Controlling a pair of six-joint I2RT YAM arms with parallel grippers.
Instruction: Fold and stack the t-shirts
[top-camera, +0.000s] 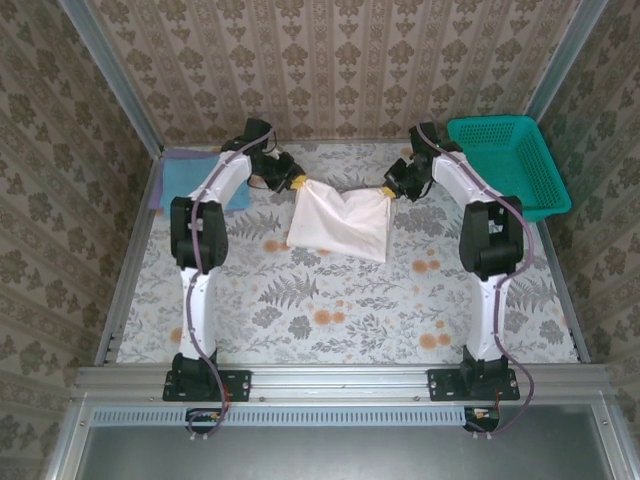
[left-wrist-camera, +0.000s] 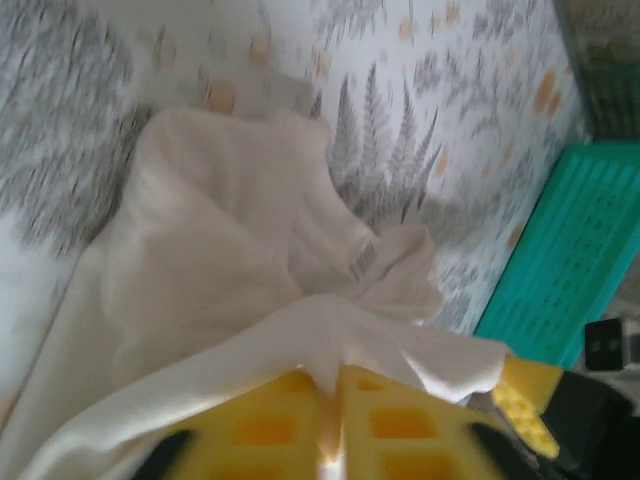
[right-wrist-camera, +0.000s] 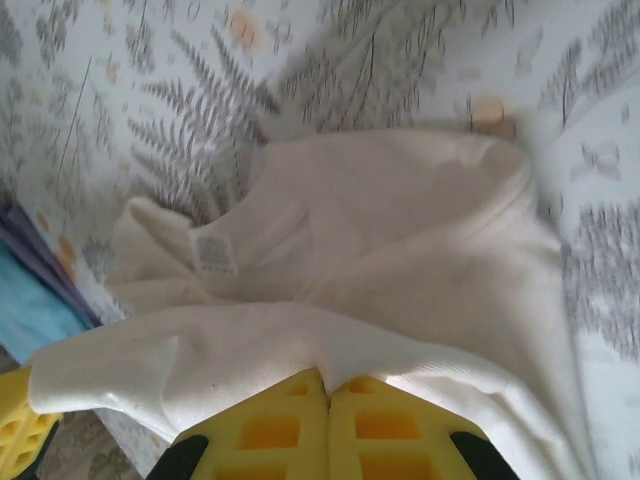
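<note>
Two white arms (top-camera: 197, 300) (top-camera: 487, 305), black joints (top-camera: 197, 232), thin cables (top-camera: 186, 330) — yellow gridded claws (left-wrist-camera: 335, 400) (right-wrist-camera: 328, 400)

Overhead wide, 2 wrist close-ups sharing shirt (left-wrist-camera: 230, 290)

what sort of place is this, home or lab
Probably a robot test cell, not a home: left arm and right arm, holding an off-white t-shirt, bolted to an aluminium rail; wallpapered panels boxing in the table.

No legible writing

The small white sewn-in fabric tag (right-wrist-camera: 215, 253), left of centre in the right wrist view, sits on the off-white cotton t-shirt (right-wrist-camera: 400, 230) and carries faint grey marks (too blurred to read as letters or numbers).
</note>
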